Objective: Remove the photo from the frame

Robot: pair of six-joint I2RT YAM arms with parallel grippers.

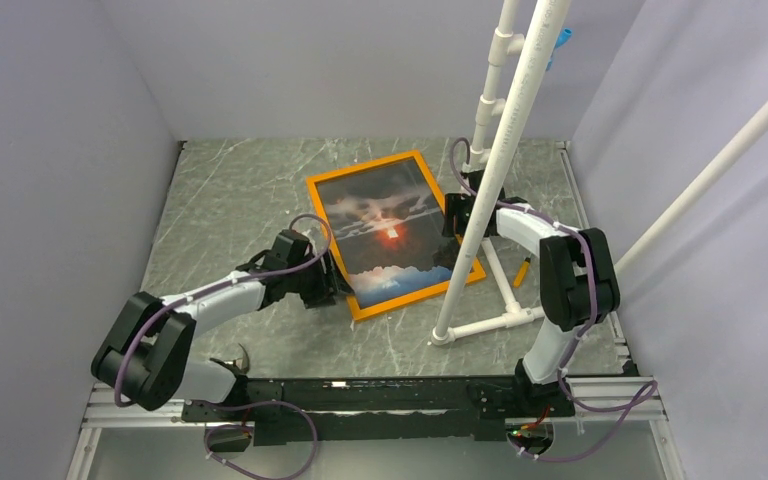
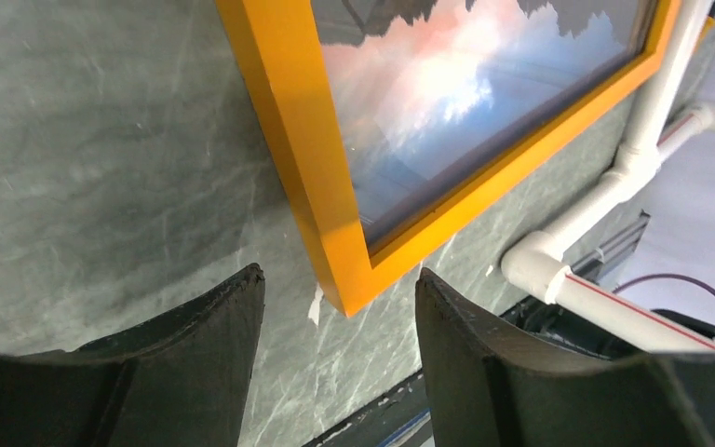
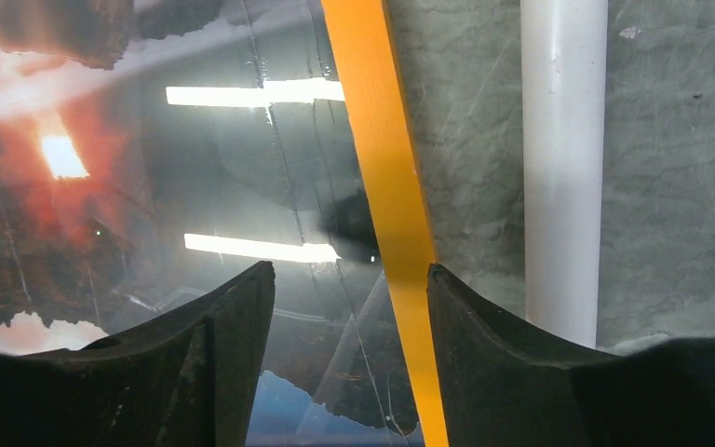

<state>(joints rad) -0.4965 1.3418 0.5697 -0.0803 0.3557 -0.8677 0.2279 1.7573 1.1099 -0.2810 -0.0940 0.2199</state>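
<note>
Pale grey-lilac enclosure walls (image 1: 50,150) stand on 3 sides. Grey-green marble-look tabletop (image 1: 230,200) fills the floor btwn them. White plastic pipe stand (image 1: 505,150) rises from the tabletop's R half, w/ its foot bars just beside the frame's R side.

Thin bright-orange rectangular picture frame (image 1: 362,170) lies flat and face up mid-table, turned a bit askew. It's the only holder here and has 1 thing in it. That is the dark landscape photo w/ red-orange sun, clouds and a blue-white band (image 1: 375,215), seated inside w/ all 4 orange rails around it. A glossy cover lies over it: the R wrist cam shows 2 light strips mirrored on the surface.

White-and-black L arm (image 1: 220,295) and R arm (image 1: 520,225) reach in from the near edge, 1 per side of the frame.

L gripper (image 2: 337,275): black fingers parted moderately wide, gripping nothing. The frame's near-L corner sits in the gap just ahead of the tips, no contact seen.

R gripper (image 3: 349,270): fingers parted about the same, holding nothing. The frame's R rail runs btwn them, w/ 1 finger over the photo and the other on the tabletop side. Can't tell if the tips touch the rail.

Small orange stick-like item (image 1: 522,272) lies on the tabletop R of the frame, next to the pipe stand's foot; too small to ID.
</note>
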